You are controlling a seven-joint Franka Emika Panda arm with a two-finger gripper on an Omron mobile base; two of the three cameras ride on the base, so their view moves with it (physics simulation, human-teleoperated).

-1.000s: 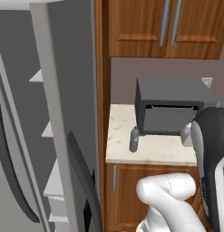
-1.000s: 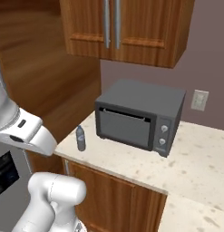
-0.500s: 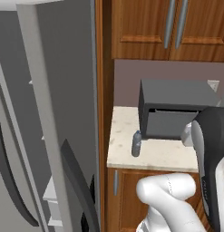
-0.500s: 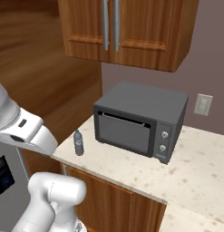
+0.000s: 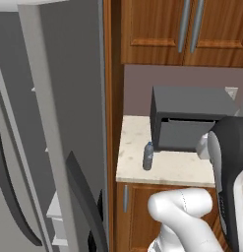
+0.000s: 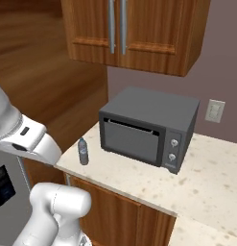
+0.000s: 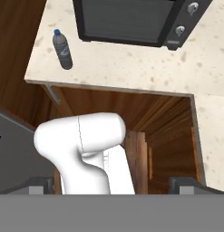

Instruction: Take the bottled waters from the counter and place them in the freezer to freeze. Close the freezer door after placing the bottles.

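Hand view showed one smoky grey bottle (image 7: 62,50) standing upright on the table (image 7: 131,68), ahead of the tool (image 7: 111,190) and off to its left, well apart from it and close to the table's left end. The tool's two fingertips (image 7: 38,186) were seen at the bottom corners, spread wide apart with nothing between them. Only this one bottle could be made out on the table.

The step in hand was judged to be the reach for this bottle, with no grasp yet begun. The next move was judged to call for the tool to be carried forward and left over the table edge, lowered to the bottle's body, and closed around it while it was kept upright.

Just right of the bottle, and further from the tool, a dark grey microwave (image 7: 131,20) was seen; its front corner was judged to leave little room on that side. In the left base view the freezer (image 5: 54,206) was seen with its pale shelves exposed, and the freezer door (image 5: 83,197) stood open, left of the bottle (image 5: 148,156) beyond a wooden side panel (image 5: 113,123). The door's edge was judged a possible obstacle to the carry.
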